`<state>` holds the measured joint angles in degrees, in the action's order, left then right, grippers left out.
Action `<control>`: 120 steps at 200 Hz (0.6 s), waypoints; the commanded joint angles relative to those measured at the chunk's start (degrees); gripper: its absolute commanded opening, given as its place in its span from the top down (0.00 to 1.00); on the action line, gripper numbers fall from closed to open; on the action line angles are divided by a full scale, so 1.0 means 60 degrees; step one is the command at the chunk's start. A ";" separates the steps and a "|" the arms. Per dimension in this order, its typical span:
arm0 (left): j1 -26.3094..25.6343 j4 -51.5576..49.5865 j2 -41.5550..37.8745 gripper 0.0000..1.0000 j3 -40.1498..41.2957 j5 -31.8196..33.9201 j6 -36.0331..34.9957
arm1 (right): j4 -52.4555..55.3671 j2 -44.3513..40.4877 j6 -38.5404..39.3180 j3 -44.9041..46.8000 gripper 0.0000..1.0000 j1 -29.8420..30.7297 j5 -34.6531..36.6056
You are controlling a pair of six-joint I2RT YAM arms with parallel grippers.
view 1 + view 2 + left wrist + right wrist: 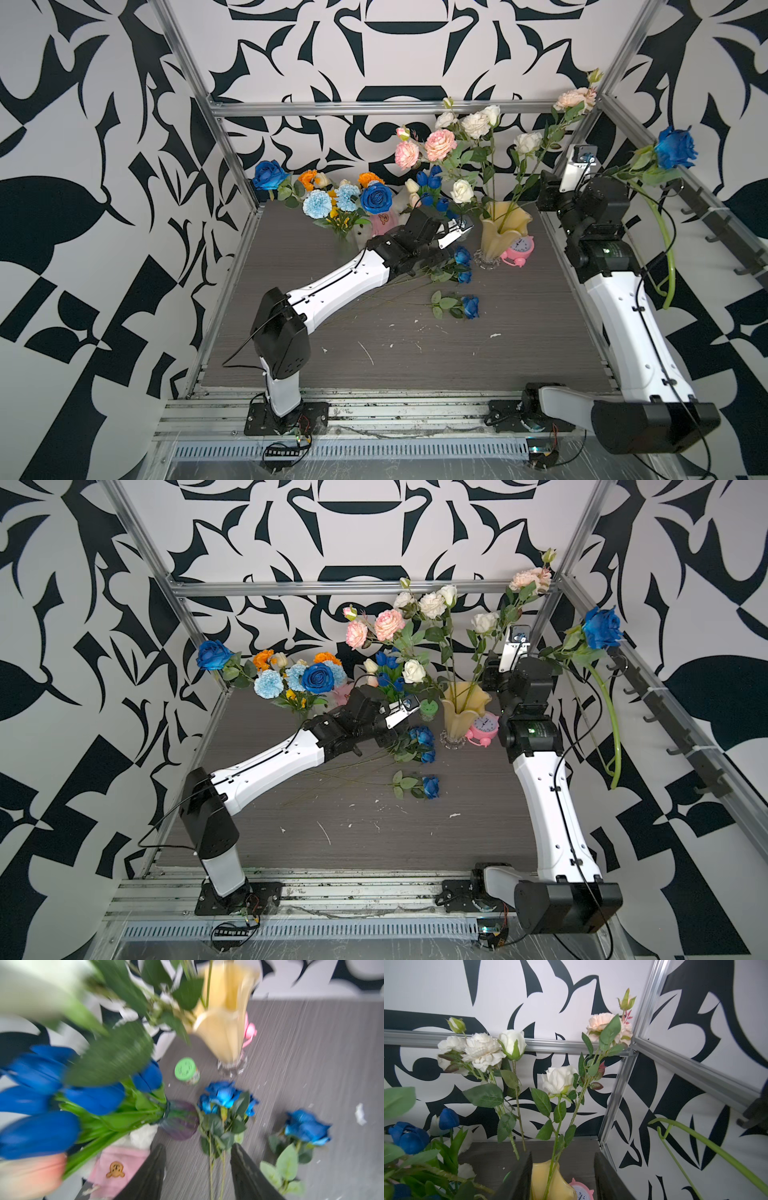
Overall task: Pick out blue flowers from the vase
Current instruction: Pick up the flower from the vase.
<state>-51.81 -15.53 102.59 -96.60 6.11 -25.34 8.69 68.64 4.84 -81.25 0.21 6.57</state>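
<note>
The yellow vase (505, 232) holds white, pink and peach roses. Three blue flowers, deep-blue roses (462, 255) (471, 306), lie on the table left of it. My left gripper (197, 1145) hangs open above their stems (211, 1159), holding nothing. Dark-blue tulips (93, 1097) stand in a purple vase (180, 1120) beside it. My right gripper (562, 1154) is open and empty high up to the right of the yellow vase (548, 1180). Another blue rose (675, 147) hangs caught on my right arm, its long stem (695, 1136) hanging down.
A clear vase at the back left holds pale-blue carnations (316, 203), blue roses (376, 198) (269, 174) and orange marigolds. A pink alarm clock (519, 249) stands right of the yellow vase, a green-lidded jar (186, 1068) left of it. A hook rail (706, 216) lines the right wall.
</note>
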 commanded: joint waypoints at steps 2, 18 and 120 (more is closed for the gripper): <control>-0.0110 0.1397 -0.0430 0.44 0.0029 -0.1477 0.0371 | 0.0250 -0.0433 0.0253 -0.0640 1.00 0.0140 0.0186; -0.0228 0.2605 -0.0398 0.43 0.0071 -0.2270 0.0745 | 0.0501 -0.0533 0.0378 -0.0850 1.00 0.0181 0.0307; -0.0752 0.4742 0.1657 0.35 -0.2875 -0.4232 0.0523 | 0.1951 -0.1156 0.0386 -0.1489 1.00 0.0256 -0.0312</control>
<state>-55.75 11.77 110.37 -108.09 -15.51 -21.26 19.03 63.81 7.70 -87.90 1.39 7.09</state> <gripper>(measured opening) 0.648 0.463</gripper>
